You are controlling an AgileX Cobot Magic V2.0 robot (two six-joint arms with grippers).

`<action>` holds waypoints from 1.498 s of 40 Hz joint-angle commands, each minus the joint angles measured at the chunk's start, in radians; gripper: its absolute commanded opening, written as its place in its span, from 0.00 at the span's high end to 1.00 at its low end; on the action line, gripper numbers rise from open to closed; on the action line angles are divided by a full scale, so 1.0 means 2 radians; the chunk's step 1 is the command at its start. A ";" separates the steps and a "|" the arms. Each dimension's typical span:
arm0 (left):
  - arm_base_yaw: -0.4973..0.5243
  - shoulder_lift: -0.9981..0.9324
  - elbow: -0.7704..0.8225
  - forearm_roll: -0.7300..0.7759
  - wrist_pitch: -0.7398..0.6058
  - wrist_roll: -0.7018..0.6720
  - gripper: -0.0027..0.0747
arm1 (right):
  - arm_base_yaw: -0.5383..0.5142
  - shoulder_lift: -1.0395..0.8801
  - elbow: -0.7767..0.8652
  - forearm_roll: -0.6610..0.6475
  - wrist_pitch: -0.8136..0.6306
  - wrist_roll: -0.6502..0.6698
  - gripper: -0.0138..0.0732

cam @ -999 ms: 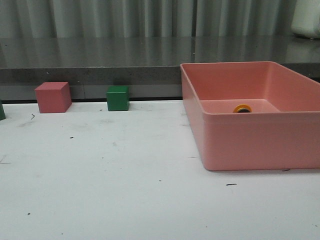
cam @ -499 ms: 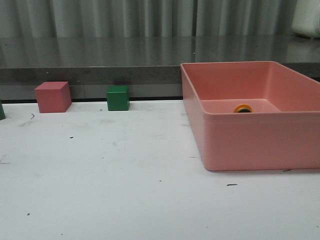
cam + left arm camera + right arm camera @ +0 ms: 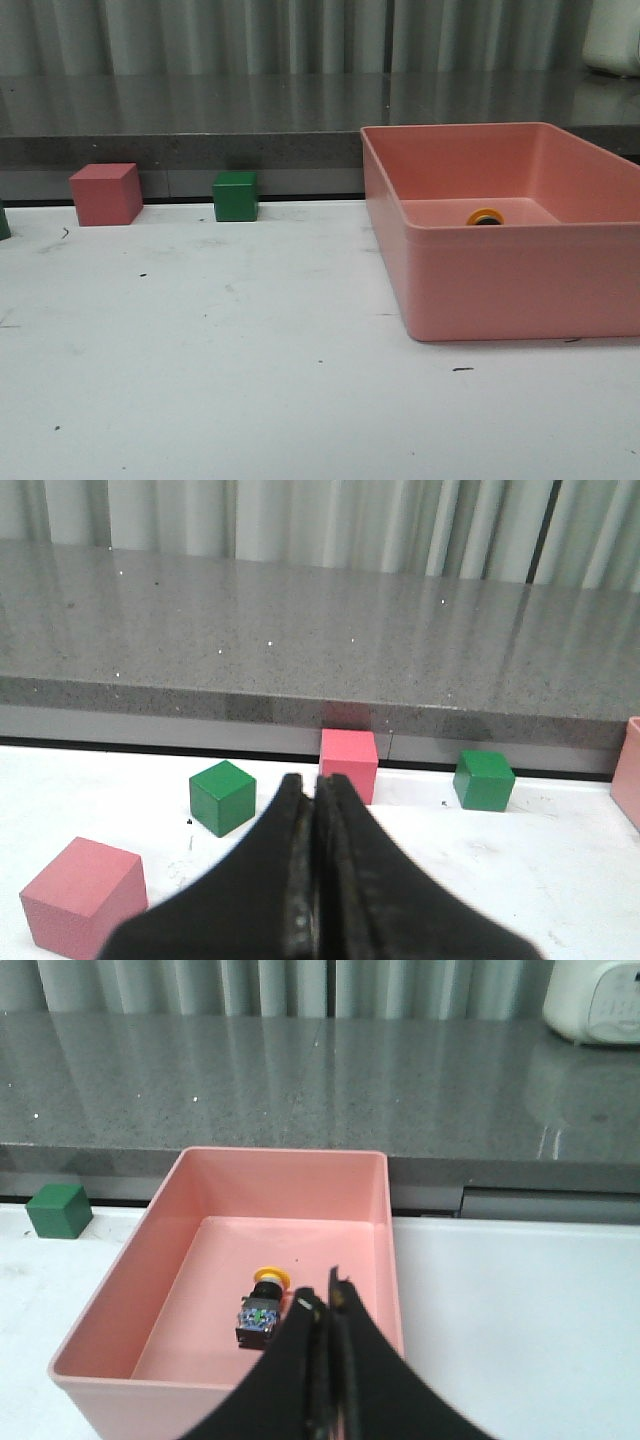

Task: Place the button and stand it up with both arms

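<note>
The small push-button with yellow mushroom cap and black blocky body [image 3: 263, 1309] is seen lying inside the pink plastic bin [image 3: 120, 1300], just ahead of the right tool [image 3: 330, 1305] (closed, empty). It is judged light and rigid, best gripped across the body.

bin [image 3: 480, 280]: smooth matt pink plastic | counter [image 3: 300, 630]: speckled glossy stone | table [image 3: 200, 380]: matt white, scuffed

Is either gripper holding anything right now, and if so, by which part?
Nothing is held. Left gripper and right gripper are both shut on nothing; the button lies on its side in the pink bin.
</note>
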 commanded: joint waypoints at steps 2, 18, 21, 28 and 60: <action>0.001 0.011 -0.020 -0.005 -0.034 0.000 0.99 | -0.001 0.028 -0.019 0.005 -0.034 -0.003 0.92; 0.001 0.011 -0.019 -0.005 -0.034 0.000 0.12 | -0.001 0.040 -0.018 0.004 -0.043 -0.003 0.26; 0.001 0.011 -0.019 -0.005 -0.034 0.000 0.08 | -0.001 0.041 -0.018 0.004 -0.056 -0.003 0.10; 0.001 0.011 -0.019 -0.005 -0.034 0.000 0.09 | -0.001 0.067 -0.021 0.004 -0.083 -0.003 0.10; 0.001 0.011 -0.019 -0.005 -0.034 0.000 0.10 | 0.050 0.608 -0.375 0.071 0.106 0.024 0.10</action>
